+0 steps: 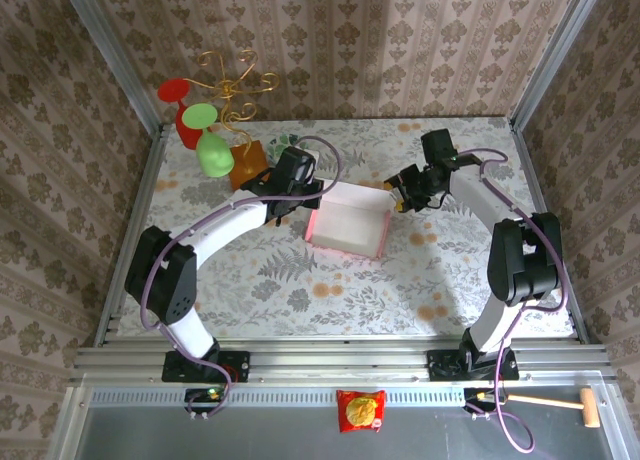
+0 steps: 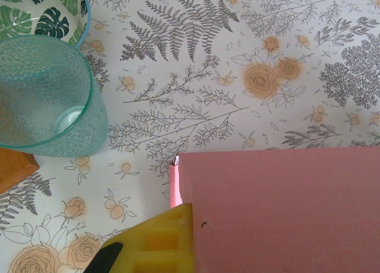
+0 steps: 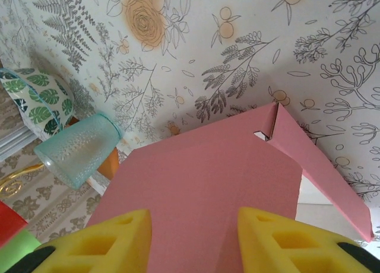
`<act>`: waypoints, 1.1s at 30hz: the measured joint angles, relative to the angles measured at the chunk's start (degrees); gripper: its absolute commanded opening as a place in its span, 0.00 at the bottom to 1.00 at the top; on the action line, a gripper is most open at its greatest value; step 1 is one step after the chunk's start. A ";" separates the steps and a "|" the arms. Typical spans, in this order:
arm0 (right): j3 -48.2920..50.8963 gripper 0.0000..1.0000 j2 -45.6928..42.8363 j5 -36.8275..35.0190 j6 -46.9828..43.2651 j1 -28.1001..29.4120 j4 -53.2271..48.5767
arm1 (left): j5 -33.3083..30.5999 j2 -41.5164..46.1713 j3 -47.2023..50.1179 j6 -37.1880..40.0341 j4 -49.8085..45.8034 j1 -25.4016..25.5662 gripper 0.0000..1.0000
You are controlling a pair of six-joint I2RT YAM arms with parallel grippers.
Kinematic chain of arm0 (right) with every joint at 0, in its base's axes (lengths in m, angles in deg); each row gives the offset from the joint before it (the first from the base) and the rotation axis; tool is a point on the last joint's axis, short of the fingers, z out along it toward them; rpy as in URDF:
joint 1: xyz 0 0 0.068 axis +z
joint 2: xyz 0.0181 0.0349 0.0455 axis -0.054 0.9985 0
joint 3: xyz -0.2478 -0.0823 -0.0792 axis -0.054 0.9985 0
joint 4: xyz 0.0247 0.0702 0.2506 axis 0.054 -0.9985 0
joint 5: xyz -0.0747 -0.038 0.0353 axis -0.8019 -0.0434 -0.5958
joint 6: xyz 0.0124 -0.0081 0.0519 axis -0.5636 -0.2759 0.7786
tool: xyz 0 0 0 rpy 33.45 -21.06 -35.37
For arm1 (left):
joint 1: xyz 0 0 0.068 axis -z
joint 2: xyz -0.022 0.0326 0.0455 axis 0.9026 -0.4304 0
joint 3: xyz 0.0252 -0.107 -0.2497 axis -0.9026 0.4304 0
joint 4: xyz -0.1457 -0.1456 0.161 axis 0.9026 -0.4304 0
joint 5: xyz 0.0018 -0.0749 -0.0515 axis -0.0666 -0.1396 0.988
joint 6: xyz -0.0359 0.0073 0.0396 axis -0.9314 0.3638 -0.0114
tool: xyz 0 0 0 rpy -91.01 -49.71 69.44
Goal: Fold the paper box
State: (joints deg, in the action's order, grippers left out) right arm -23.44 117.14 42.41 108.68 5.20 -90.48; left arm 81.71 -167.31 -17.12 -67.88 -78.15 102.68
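The paper box [image 1: 348, 220] lies mid-table, pink outside and white inside, with its walls partly raised. My left gripper [image 1: 298, 192] is at its left wall. In the left wrist view one yellow finger [image 2: 154, 243] presses against the pink panel [image 2: 279, 208], which hides the other finger, so the gripper [image 2: 193, 228] is shut on that wall. My right gripper [image 1: 402, 193] is at the box's far right corner. In the right wrist view it [image 3: 195, 231] stands open, its yellow fingers [image 3: 113, 240] apart over a tilted pink flap [image 3: 208, 172], with a narrow side flap [image 3: 314, 160] to the right.
A teal cup [image 2: 47, 95] stands upright left of the box, next to an orange-brown block [image 1: 248, 163] and a leaf-patterned bowl [image 2: 41, 12]. Red and green cups [image 1: 205, 145] hang on a gold stand at the back left. A snack packet [image 1: 360, 410] and a wooden mallet [image 1: 560, 404] lie on the near ledge.
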 measured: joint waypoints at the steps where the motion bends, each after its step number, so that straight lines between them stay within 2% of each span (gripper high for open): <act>1: 0.44 0.42 0.00 0.28 0.46 0.00 0.48 | 0.00 0.00 0.17 -0.50 0.44 0.00 0.00; 14: 4.07 0.35 -0.04 1.88 6.08 0.09 5.66 | 1.07 1.09 8.22 -7.08 8.00 0.00 0.00; 21: 5.99 0.40 -1.36 2.23 6.27 -0.13 5.27 | 0.42 3.87 9.99 -8.57 9.05 0.35 0.00; 33: 6.34 0.43 -3.37 2.25 5.64 -2.01 3.02 | -0.24 4.33 9.99 -8.57 9.03 0.44 0.00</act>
State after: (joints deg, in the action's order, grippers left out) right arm -17.10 113.77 44.66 114.32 3.19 -87.47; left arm 81.47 -162.98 -7.13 -76.45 -69.12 103.12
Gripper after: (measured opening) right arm 0.427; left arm 0.056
